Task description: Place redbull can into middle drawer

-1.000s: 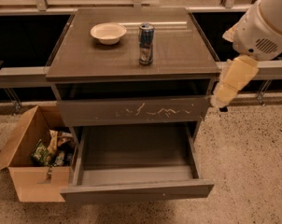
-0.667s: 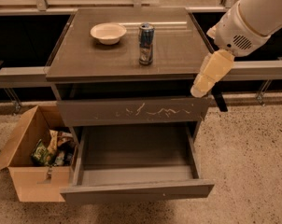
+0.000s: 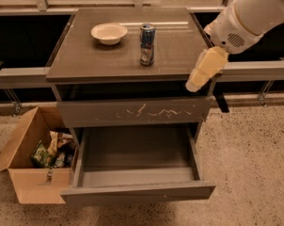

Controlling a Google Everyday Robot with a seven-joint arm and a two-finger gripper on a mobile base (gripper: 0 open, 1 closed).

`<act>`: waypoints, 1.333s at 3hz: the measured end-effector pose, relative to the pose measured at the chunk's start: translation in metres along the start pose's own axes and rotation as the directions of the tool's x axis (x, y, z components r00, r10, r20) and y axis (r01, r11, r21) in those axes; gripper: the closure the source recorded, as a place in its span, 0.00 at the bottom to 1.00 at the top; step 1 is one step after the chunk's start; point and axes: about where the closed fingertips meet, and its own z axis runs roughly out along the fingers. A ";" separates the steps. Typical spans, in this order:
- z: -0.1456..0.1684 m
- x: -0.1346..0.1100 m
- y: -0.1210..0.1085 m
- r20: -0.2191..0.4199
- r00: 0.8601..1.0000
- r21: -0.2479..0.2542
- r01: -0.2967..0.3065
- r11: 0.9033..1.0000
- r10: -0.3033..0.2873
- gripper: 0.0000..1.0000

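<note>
Cream hand shifted left since a second ago, now held at the bench's near right corner, nothing gripped, its opening cannot be told, slim blue-and-silver redbull can stood upright mid-bench, right of the round cream bowl, plain grey middle drawer pulled open below.

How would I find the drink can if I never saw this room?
Find the grey cabinet with the open drawer; the can stands upright near the middle of its flat top. A cream bowl sits left of it in the picture, and the robot's gripper hangs by the top's right front corner. The can is the only tall, slim, blue-and-silver thing there.
</note>
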 end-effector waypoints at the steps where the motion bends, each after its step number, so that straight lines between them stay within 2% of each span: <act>1: 0.027 -0.014 -0.041 0.084 0.996 0.011 -0.012 1.000 0.011 0.00; 2: 0.052 -0.040 -0.086 0.174 0.984 0.015 -0.044 0.999 0.041 0.00; 4: 0.102 -0.083 -0.134 0.288 0.951 -0.015 -0.114 0.993 0.113 0.00</act>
